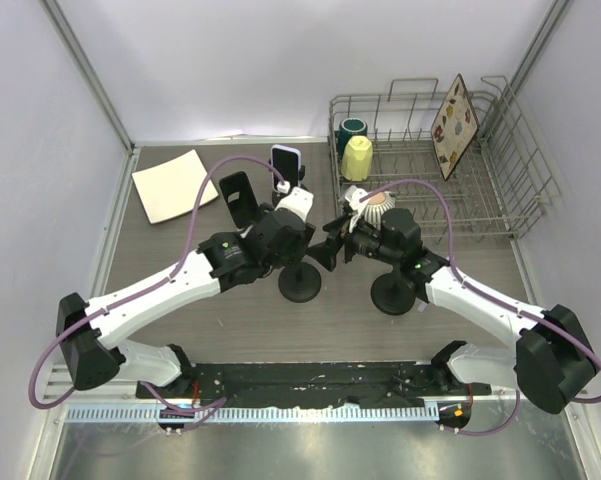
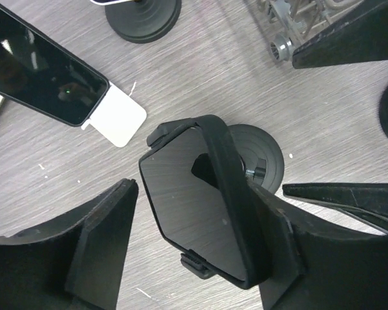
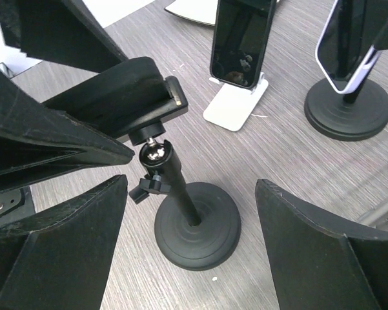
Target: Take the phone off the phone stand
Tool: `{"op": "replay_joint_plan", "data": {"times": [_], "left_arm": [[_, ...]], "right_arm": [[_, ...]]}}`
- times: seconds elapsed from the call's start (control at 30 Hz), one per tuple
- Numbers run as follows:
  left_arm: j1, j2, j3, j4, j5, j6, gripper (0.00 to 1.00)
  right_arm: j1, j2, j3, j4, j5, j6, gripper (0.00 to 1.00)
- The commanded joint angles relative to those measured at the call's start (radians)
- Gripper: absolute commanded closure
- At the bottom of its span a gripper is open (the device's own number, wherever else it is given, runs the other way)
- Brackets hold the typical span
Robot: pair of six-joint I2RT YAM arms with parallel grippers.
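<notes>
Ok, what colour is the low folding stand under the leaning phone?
The folding stand is white, clearest in the right wrist view.

White arm links (image 1: 150, 300), black joints (image 1: 545, 365), purple cables (image 1: 195, 215), black fingers (image 2: 97, 252).

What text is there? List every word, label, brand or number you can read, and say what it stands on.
No readable text in any view.
Clamped phone: screen dark, no text.
Propped phone: screen dark, reflections only.
Pale-cased phone: screen dark, no text.
Patterned board: pictures only; any lettering is too small to read.
Yellow cup and green cup: no markings visible.
</notes>
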Motion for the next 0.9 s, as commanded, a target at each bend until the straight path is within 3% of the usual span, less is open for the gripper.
{"op": "replay_joint_plan", "data": {"times": [0.0,0.3,0.5,0.63,0.87], "left_arm": [[-0.050,0.032,0.067,-0.052,-0.153,0.038,0.32],[-0.104,0.023,0.090,-0.079,-0.227,0.023,0.51],[-0.109,0.014,0.101,-0.093,-0.235,0.011,0.76],[-0.109,0.003,0.099,-0.093,-0.241,0.006,0.98],[-0.109,-0.044,0.069,-0.083,-0.223,-0.009,1.00]], "right_arm": [[0.002,-0.037,-0.002,0.017,0.072,-0.015,0.14],[0.019,-0.033,-0.041,0.060,0.107,-0.003,0.14],[0.059,-0.019,-0.100,0.148,0.143,-0.012,0.15],[0.113,0.001,-0.151,0.262,0.170,-0.027,0.15],[0.225,0.073,-0.176,0.382,0.275,-0.058,0.15]]}}
